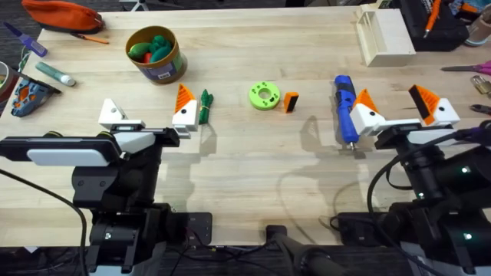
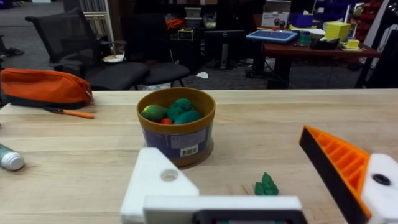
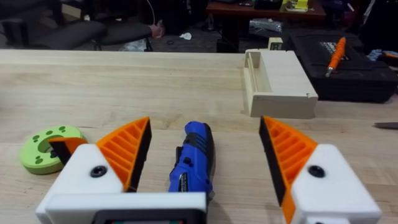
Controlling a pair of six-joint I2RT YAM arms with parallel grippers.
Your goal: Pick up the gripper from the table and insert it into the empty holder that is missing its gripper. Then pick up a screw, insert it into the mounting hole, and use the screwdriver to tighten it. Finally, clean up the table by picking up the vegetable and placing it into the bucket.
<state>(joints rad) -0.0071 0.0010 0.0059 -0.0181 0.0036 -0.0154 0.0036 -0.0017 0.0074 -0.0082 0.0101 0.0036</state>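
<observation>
Loose orange gripper [image 1: 291, 102] lying on desk [image 1: 245, 161] just beside green disc [image 1: 265, 96], untouched. Bare holder [image 1: 112, 113] on left gripper [image 1: 146, 119], fingers spread; right gripper [image 1: 399, 110] likewise spread, holding nothing. Best approached from above, pinched across flat faces.

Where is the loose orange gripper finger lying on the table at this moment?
In the overhead view the gripper lies near the table's middle, just right of the round green disc and left of the blue screwdriver, untouched by either arm.
</observation>
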